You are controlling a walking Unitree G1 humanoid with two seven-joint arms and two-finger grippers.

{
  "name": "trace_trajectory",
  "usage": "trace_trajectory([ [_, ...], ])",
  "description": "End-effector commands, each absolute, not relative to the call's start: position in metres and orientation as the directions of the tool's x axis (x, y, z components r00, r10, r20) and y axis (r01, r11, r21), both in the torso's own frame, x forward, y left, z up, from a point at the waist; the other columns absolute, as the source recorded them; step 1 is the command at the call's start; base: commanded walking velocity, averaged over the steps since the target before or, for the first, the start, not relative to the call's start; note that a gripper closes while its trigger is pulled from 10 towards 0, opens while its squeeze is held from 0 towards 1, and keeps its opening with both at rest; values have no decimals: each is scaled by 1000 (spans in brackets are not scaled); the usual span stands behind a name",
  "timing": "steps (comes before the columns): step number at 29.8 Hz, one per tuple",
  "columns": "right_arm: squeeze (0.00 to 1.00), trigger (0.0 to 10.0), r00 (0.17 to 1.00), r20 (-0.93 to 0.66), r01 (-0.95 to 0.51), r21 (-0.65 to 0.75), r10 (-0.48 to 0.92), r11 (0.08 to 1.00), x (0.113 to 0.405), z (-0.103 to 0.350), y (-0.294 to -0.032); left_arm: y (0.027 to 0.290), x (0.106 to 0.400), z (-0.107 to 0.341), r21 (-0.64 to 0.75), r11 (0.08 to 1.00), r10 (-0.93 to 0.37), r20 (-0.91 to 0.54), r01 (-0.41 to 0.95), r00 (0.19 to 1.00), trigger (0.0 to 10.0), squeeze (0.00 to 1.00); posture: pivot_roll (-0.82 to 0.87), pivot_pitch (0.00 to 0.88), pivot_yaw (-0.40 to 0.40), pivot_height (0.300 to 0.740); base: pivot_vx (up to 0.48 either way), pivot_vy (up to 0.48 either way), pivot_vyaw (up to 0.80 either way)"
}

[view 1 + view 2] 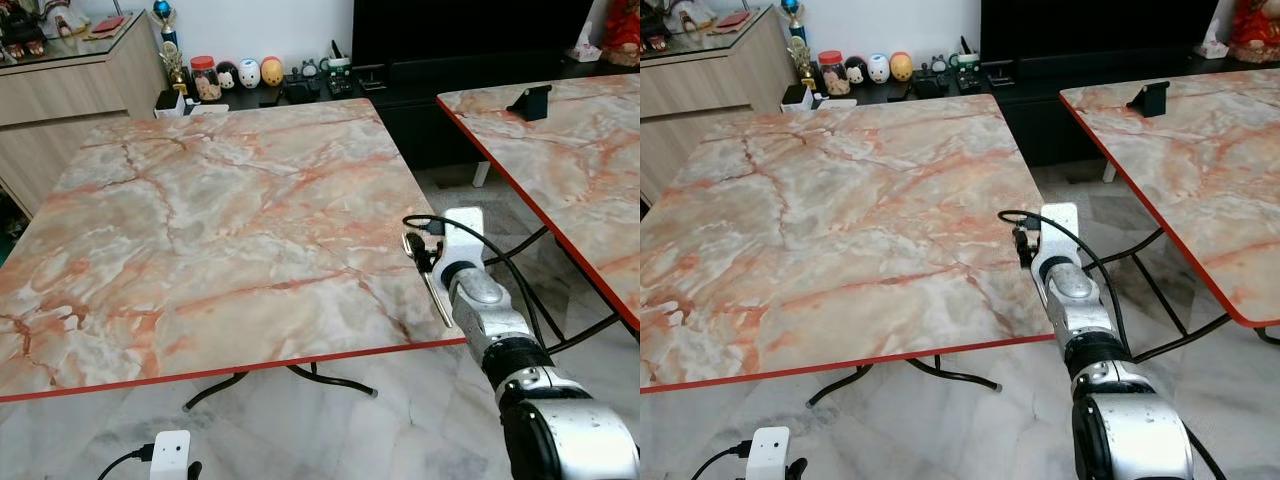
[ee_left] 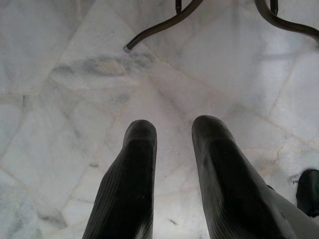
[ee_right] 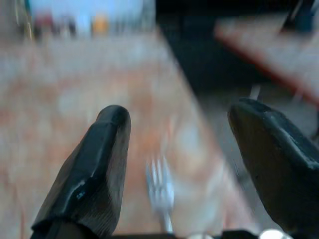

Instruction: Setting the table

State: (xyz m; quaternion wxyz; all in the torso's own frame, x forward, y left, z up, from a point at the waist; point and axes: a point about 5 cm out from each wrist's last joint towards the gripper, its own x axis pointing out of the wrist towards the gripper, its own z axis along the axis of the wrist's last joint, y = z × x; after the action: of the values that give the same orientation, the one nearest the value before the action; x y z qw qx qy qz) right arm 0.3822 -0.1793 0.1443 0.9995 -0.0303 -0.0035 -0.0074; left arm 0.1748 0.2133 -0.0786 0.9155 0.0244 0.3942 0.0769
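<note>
Right gripper (image 3: 174,144) spread wide, fork (image 3: 160,191) beneath, on table (image 1: 220,230)

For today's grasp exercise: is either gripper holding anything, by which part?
Nothing. Right gripper open, the fork loose on the table below it; left gripper open, empty.

Bare marble table (image 1: 220,230); second table (image 1: 580,170) crowds its right edge.
</note>
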Motion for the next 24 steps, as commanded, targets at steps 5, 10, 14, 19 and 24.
trace_trajectory([
  [5,0,10000,975,221,48,-88,-27,995,359,150,-175,217,169,-80,119,984,177,-722,-132,669,10000,0,-60,0,52,740,0,0,0],
  [10,0,10000,968,247,55,-80,-34,995,338,140,-175,217,168,-80,119,984,176,-721,-130,670,10000,0,-68,0,55,740,0,0,0],
  [14,0,10000,971,232,76,-68,-59,995,330,135,-176,216,169,-80,117,985,171,-719,-126,673,10000,0,-71,0,54,740,0,0,0],
  [19,0,10000,972,227,71,-71,-53,995,330,136,-173,215,171,-80,118,985,172,-715,-126,678,10000,0,-64,0,46,740,0,0,0],
  [24,0,10000,970,233,88,-71,-69,994,330,139,-173,215,170,-80,119,985,174,-715,-128,677,10000,0,-61,0,43,740,0,0,0],
])
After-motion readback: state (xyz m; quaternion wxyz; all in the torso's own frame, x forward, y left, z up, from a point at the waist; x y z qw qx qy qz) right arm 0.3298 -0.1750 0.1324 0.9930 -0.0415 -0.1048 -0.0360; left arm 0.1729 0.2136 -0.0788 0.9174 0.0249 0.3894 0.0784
